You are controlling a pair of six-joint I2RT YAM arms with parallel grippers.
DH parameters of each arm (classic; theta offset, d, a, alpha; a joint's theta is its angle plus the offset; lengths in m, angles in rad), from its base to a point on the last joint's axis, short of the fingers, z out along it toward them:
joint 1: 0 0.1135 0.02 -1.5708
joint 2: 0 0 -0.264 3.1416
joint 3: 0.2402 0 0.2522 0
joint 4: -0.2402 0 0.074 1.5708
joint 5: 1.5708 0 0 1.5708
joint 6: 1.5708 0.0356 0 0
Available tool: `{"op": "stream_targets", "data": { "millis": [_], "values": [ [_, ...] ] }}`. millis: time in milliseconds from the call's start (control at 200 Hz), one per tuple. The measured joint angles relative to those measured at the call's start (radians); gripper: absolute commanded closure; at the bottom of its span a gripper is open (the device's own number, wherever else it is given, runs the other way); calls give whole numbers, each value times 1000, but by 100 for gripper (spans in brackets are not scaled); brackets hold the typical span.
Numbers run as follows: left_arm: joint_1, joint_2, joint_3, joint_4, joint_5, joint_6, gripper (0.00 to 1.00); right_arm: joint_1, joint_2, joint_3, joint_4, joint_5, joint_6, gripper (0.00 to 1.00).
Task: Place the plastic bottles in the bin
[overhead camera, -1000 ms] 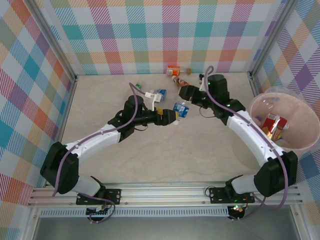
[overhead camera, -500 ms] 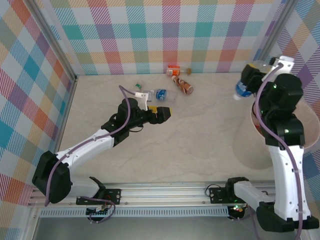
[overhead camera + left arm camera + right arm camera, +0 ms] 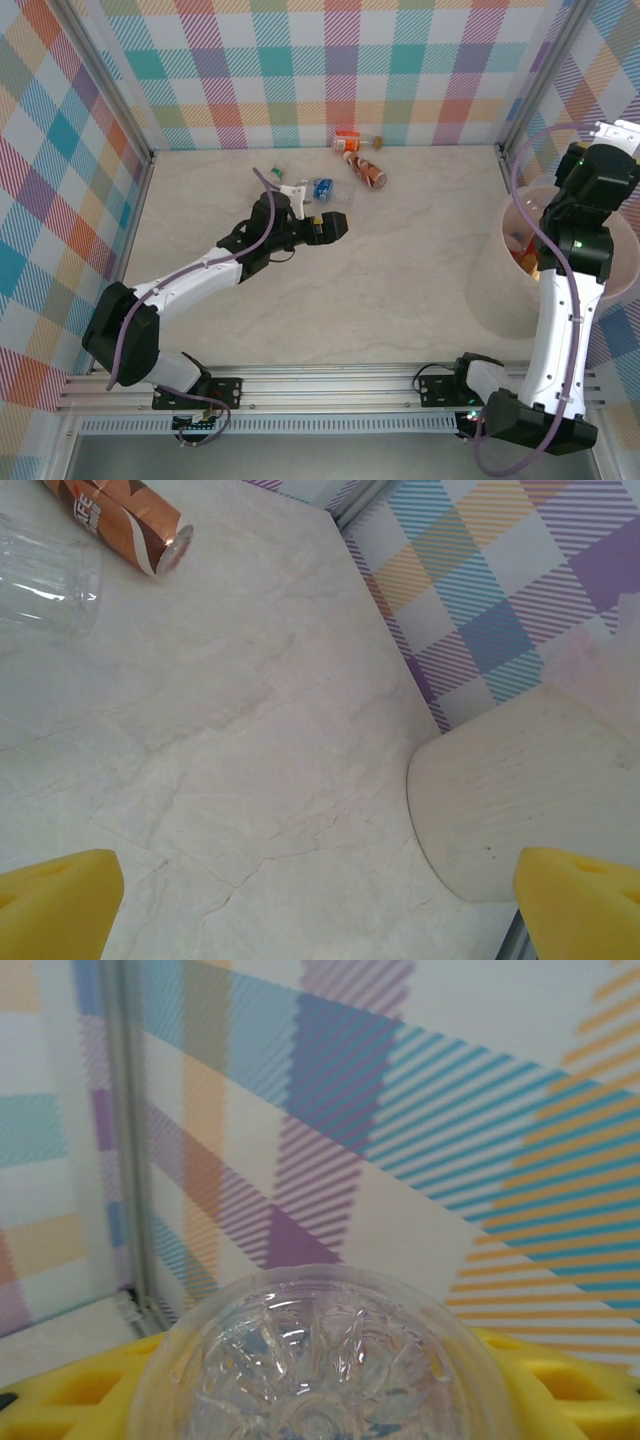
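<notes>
Currently right gripper point(image 3: 320, 1405) clamps clear bottle point(image 3: 318, 1355), seemingly above bin point(image 3: 490, 278)

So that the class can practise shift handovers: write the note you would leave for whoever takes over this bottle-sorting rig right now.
Left end effector: open, empty, well above the table, near the blue-labelled bottle.
Right end effector: shut on a clear bottle, raised at the bin.
Done: red-orange labels show inside the bin, likely bottles already dropped.
Left: release the held bottle into the bin, then fetch the blue-labelled, brown-labelled bottle and orange-labelled bottle by the back wall.
</notes>
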Motion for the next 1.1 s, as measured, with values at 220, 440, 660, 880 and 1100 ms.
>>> {"op": "stream_targets", "data": {
  "millis": [220, 440, 660, 880, 1100],
  "values": [
    [0, 42, 54, -22, 4, -26, 0, -155, -9, -120, 74, -65, 3, 47],
    [0, 72, 66, -22, 7, -50, 0, -210, 2, -287, 206, -157, 18, 41],
    [0, 76, 66, -22, 6, -68, 0, -214, 45, -407, 303, -327, 35, 42],
    [0, 76, 65, -22, 2, -69, 0, -214, 34, -414, 344, -425, 43, 29],
    [-2, 79, 64, -22, 2, -69, 0, -214, -18, -462, 332, -450, 60, 11]
  ]
}}
